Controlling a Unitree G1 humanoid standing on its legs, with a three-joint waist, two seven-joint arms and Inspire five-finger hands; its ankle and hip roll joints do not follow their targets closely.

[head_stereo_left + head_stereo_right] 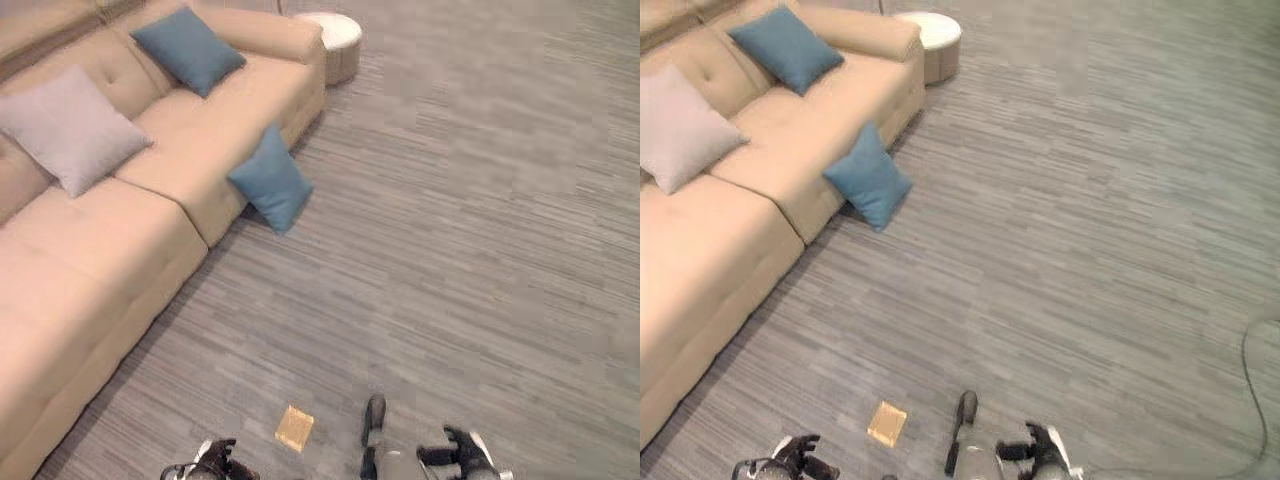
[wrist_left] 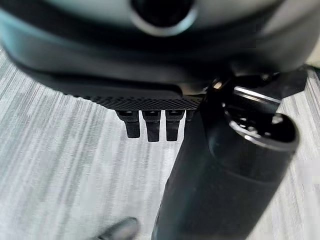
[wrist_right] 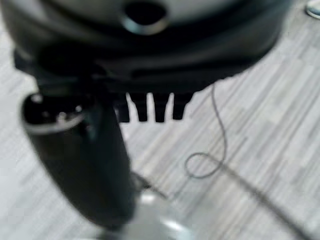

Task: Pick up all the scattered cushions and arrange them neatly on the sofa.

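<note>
We count three cushions. Two are square teal fabric ones: one teal cushion on the sofa point(image 1: 187, 48) leans against the backrest near the far armrest of the long beige upholstered sofa point(image 1: 90, 250), and the other teal cushion on the floor point(image 1: 270, 180) stands tilted on the grey striped carpet floor point(image 1: 470, 230), leaning against the sofa's front. The single pale grey square cushion point(image 1: 68, 128) rests on the seat against the backrest, well apart from the teal one up there. One round white side stool point(image 1: 335, 40) stands just beyond the armrest. One small tan square card point(image 1: 294, 428) lies on the floor.

Our left hand point(image 2: 150, 125) and right hand point(image 3: 150, 107) both hang low over the carpet, fingers straight and relaxed, holding nothing.
</note>
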